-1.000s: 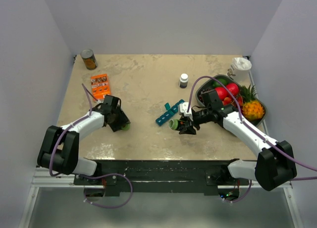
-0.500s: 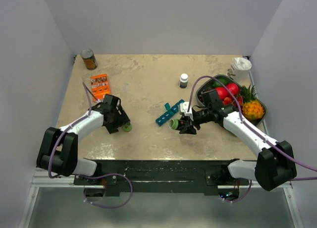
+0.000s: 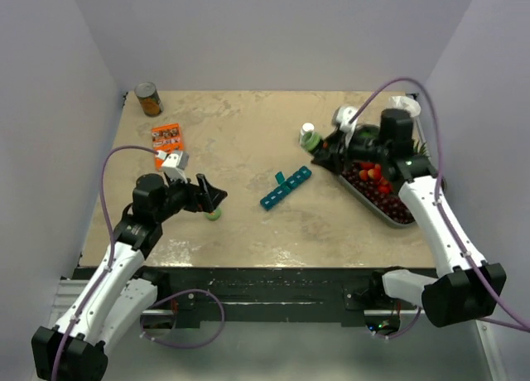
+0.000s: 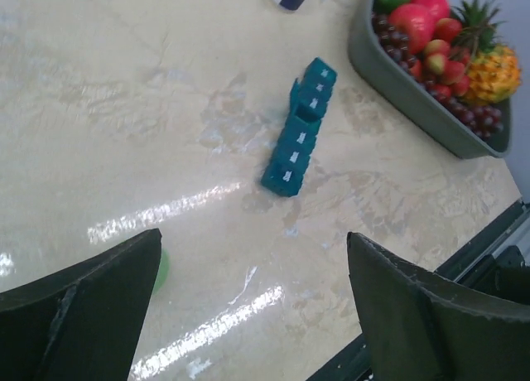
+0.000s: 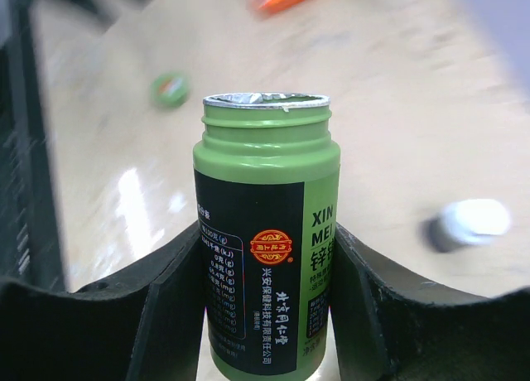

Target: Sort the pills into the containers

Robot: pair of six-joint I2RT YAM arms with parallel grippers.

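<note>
The containers (image 3: 286, 188) are one slim teal strip of lidded compartments lying slantwise mid-table, also in the left wrist view (image 4: 300, 128). One lid near the middle stands up. My right gripper (image 3: 323, 145) is shut on an upright green bottle (image 5: 267, 257) with a black label and no cap; its mouth shows a silvery rim. My left gripper (image 3: 214, 197) hangs open over bare table (image 4: 257, 315), holding nothing. A green cap (image 3: 214, 214) lies just beside its left finger (image 4: 83, 306). No pills are in view.
A grey fruit tray (image 3: 389, 211) fills the right side, close under my right arm. A small dark white-capped bottle (image 5: 472, 224) is near the held bottle. An orange packet (image 3: 168, 138) and a brown can (image 3: 149, 99) sit back left. A white object (image 3: 403, 106) is back right.
My left gripper opened wide and drew back from the green cap, which stays on the table. My right arm carried the green bottle from mid-table to the back right, near the tray.
</note>
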